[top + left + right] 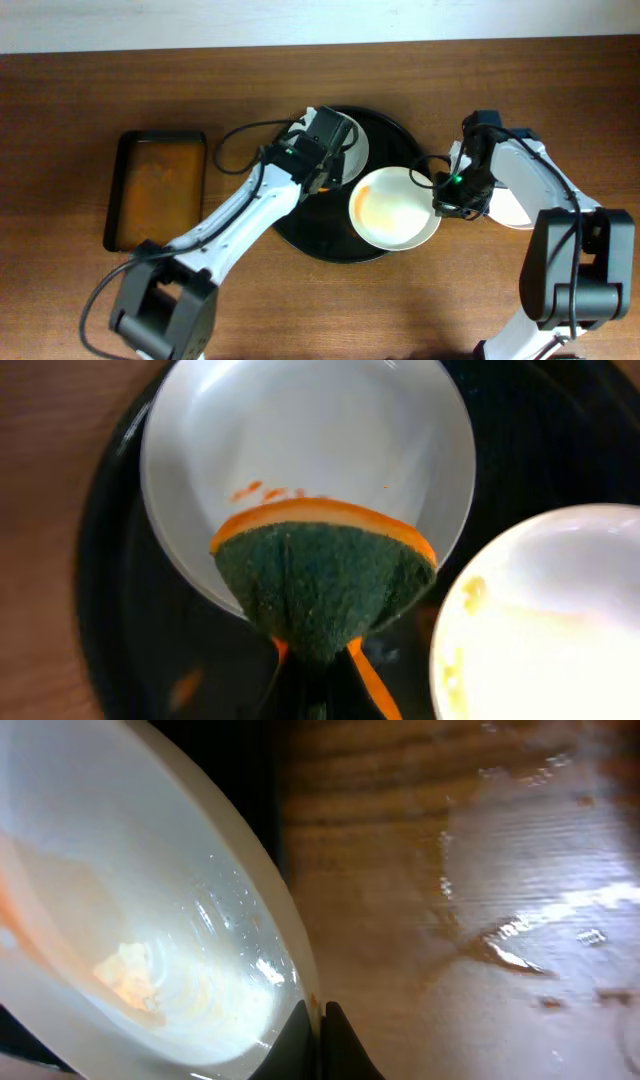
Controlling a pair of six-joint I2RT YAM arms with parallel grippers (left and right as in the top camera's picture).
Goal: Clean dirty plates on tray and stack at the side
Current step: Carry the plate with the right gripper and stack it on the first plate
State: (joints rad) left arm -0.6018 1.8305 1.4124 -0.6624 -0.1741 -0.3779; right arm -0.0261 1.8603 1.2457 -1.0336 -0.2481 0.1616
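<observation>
Right gripper (318, 1020) is clenched on the rim of the held plate (395, 208). One thin finger sits on either face of the edge, on the side of the plate that overhangs the right rim of the tray (300, 230). Left gripper (318, 685) is clamped on a sponge (315, 585) bent into a wedge, dark green scouring face outward and orange foam behind. It is poised over the smeared plate (300, 450) on the far part of the tray. A third plate (510, 212) lies on the table (80, 100) just off the tray's right side, partly under the right arm.

All three plates look hard, glossy and thin-walled, shallow with an upturned lip. They are probably light and stiff, and likely to chip if knocked together. The held plate's well gleams wet, with a pale yellow-orange film and a small lump of residue, so it is likely slippery. An edge pinch gives little purchase and the plate could swivel in it, yet the lip seems the only place to take hold.

The smeared plate shows a few red-orange flecks just ahead of the sponge. The sponge is soft and should squash under pressure. With nothing pinning it, this plate may skate on the tray's slick black surface. The wood right of the tray glistens wet.
</observation>
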